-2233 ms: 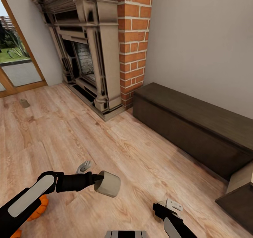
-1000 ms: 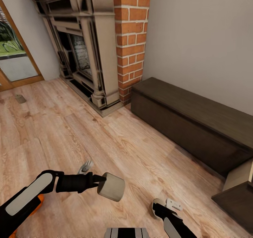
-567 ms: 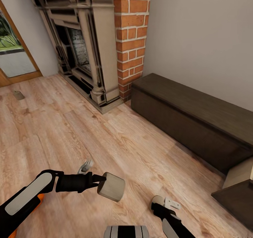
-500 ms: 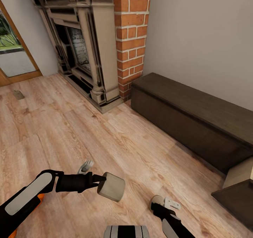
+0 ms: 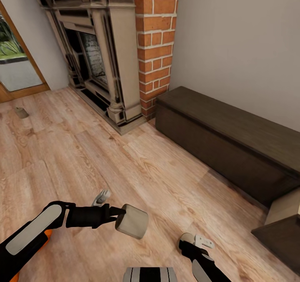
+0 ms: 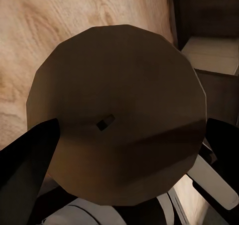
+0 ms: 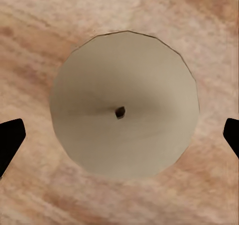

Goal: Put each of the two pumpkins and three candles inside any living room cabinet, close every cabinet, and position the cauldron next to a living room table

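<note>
I am in the carrying step: I bring candles to the cabinet (image 5: pixel 233 148), and a part of it is already open at the near right end.

My left gripper (image 5: pixel 121 215) is pressed together on the first candle (image 6: pixel 117 117). In the left wrist view the dark fingers (image 6: pixel 27 160) overlap the round end of this candle on both sides, so I judge that it is pinched firmly. It hangs above the wooden floor (image 5: pixel 137 165), well apart from the cabinet front and on the room side of it.

My right gripper (image 5: pixel 199 242) is nearer to the cabinet, but also not touching it. In the right wrist view the second candle (image 7: pixel 123 110) sits between the fingertips (image 7: pixel 10 137), and I see bare floor between the candle and each tip. If the fingers grip it further back I cannot tell, so I do not say if this hand is holding or only standing around it.

Under my left arm, on the side away from the cabinet, a piece of an orange pumpkin (image 5: pixel 48 237) shows.

The cabinet stands against the wall, its front panels shut except at the near right end, and plain, with no handle. At its far end stands the brick column (image 5: pixel 156 44), and the fireplace (image 5: pixel 104 53) beyond.

The next move, I think, needs me closer to the open part of the cabinet.
</note>
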